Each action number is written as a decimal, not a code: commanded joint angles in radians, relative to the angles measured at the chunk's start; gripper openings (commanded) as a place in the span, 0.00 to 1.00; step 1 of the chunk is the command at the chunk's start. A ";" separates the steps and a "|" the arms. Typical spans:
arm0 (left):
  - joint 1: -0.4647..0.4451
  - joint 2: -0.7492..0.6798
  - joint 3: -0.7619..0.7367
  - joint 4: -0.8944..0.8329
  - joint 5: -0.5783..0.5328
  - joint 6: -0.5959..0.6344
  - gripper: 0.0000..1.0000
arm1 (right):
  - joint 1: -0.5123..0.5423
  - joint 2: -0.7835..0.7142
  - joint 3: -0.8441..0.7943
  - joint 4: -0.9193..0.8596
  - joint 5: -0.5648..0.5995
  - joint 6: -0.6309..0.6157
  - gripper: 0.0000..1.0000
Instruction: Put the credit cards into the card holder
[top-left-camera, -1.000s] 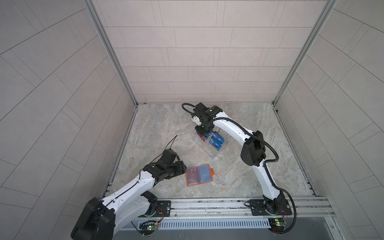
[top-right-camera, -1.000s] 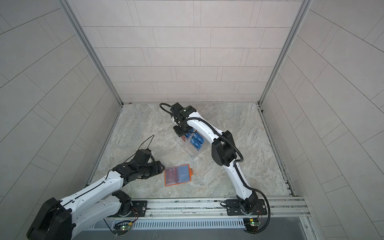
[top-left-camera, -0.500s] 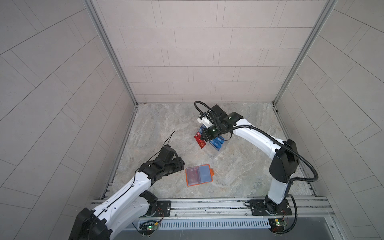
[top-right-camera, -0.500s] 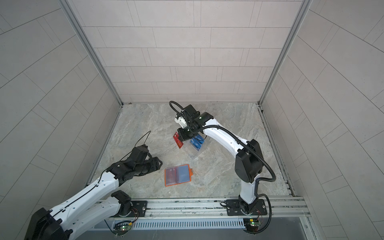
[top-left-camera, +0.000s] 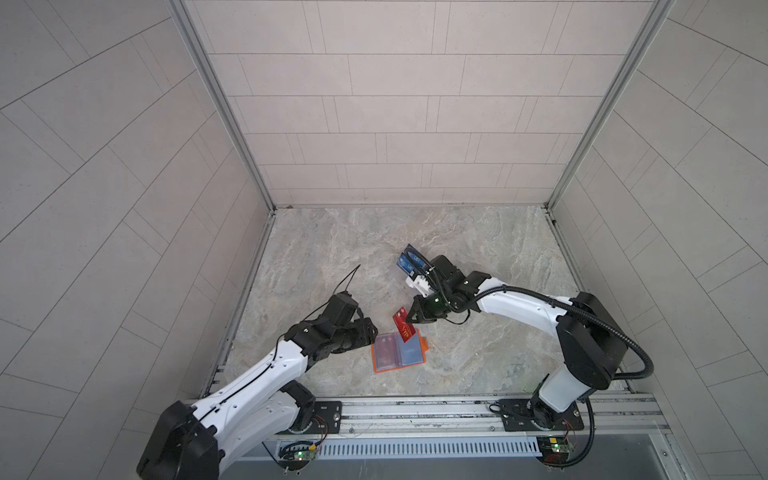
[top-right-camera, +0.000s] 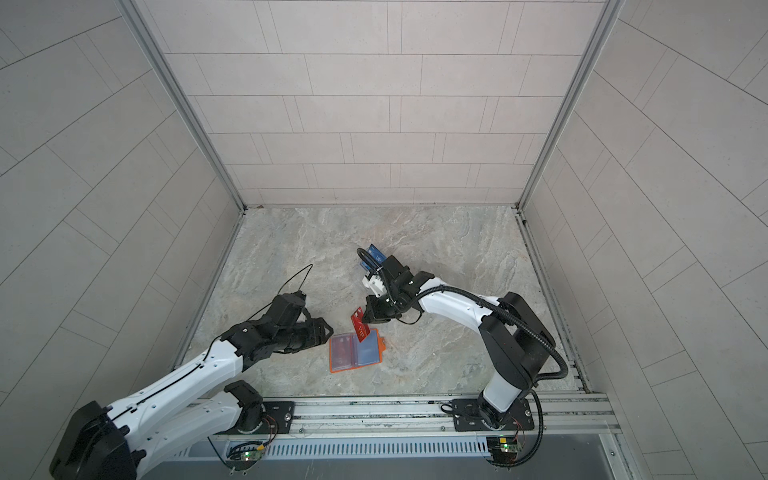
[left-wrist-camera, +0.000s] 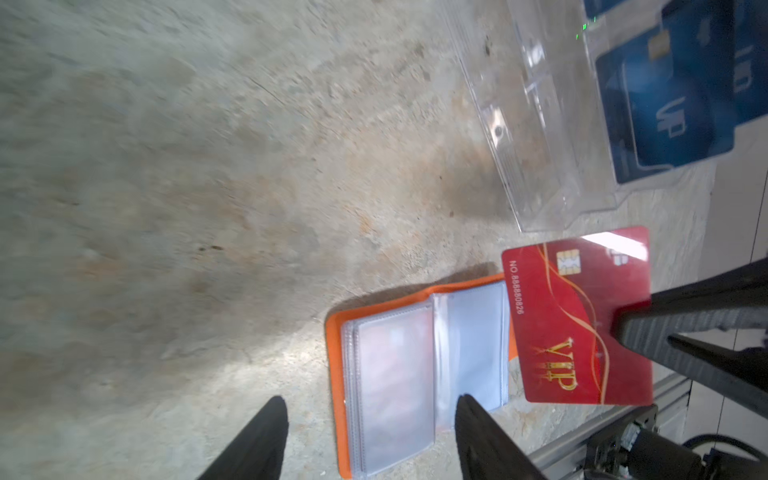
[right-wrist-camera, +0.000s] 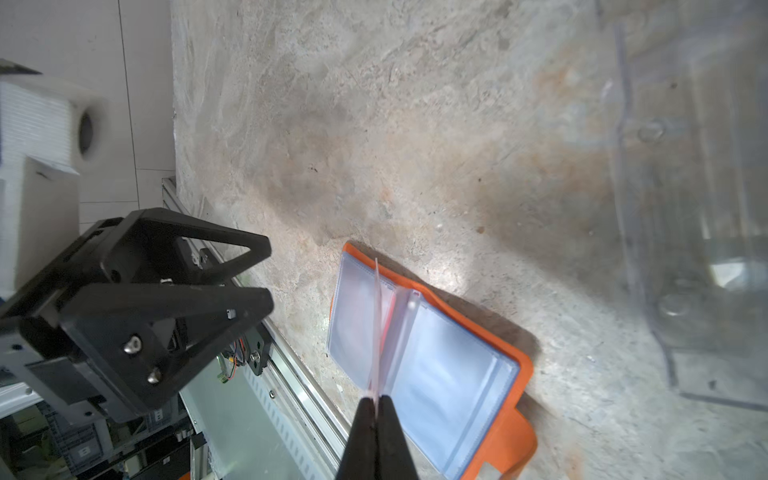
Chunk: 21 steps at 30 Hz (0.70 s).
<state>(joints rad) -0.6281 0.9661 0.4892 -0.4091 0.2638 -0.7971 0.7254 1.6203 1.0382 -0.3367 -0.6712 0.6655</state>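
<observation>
I had the right gripper (right-wrist-camera: 376, 405) clenched on one edge of a red card (left-wrist-camera: 582, 316), thin, stiff and light (slick too, I judged, so an edge pinch suited it). It hung tilted just above the open card holder (left-wrist-camera: 334, 374) lying on the table (top-left-camera: 478, 249). My left gripper (left-wrist-camera: 372, 401) stood released beside the card holder, empty.

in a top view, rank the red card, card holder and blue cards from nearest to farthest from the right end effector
1. red card: pinched in the shut right end effector itself.
2. card holder: lying open just under the card's lower end, toward the front.
3. blue cards: behind the arm's wrist, toward the back.
</observation>
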 joint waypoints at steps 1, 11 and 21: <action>-0.052 0.059 0.008 0.096 0.044 -0.010 0.67 | 0.014 -0.047 -0.070 0.136 0.022 0.086 0.00; -0.061 0.129 -0.062 0.230 0.082 -0.034 0.59 | 0.026 0.006 -0.149 0.196 -0.015 0.123 0.00; -0.061 0.194 -0.086 0.300 0.116 -0.029 0.59 | 0.045 0.042 -0.189 0.240 -0.062 0.135 0.00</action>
<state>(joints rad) -0.6861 1.1423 0.4145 -0.1249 0.3820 -0.8379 0.7635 1.6592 0.8612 -0.1169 -0.7223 0.7872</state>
